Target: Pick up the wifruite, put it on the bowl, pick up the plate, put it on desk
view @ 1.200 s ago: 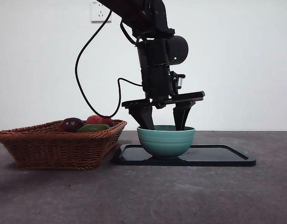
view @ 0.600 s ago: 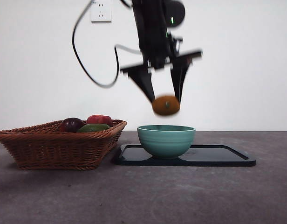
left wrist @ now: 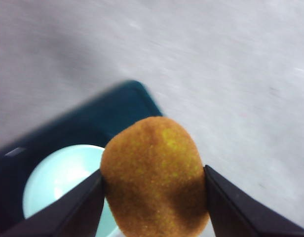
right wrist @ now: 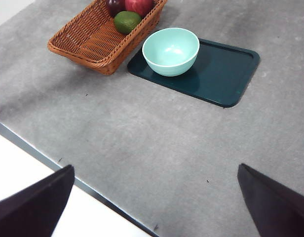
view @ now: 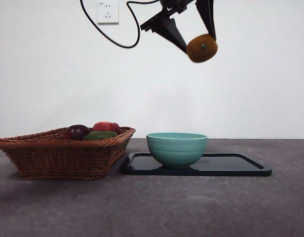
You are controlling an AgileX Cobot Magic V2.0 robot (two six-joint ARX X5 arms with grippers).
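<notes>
Currently the left gripper [view: 198, 37] is high up, near 12 o'clock in the front view, clamped on the wifruite [view: 202, 48]. Jaws sit on opposite flanks of the fruit, spread only as far as its width; in the left wrist view the wifruite [left wrist: 154, 176] fills the gap and bulges past the tips. Grip looks firm, gripper visibly tilted.

Fruit is in the air, well above the bowl [view: 176, 148] and slightly to the 1 o'clock side of it, touching nothing but the jaws. The height comes from lifting the fruit out of the bowl.

Bowl stands upright on the dark tray [view: 241, 167], toward its basket end; its inside looks empty from the right wrist view. Tray lies flat on the worktop [view: 152, 207]. The wicker basket [view: 63, 153] at 9 o'clock of the bowl holds the other fruit.

Right gripper [right wrist: 152, 197] waits well apart, over bare worktop, jaws spread wide, holding nothing.

Judgement: placing step not done; tray step untouched.
</notes>
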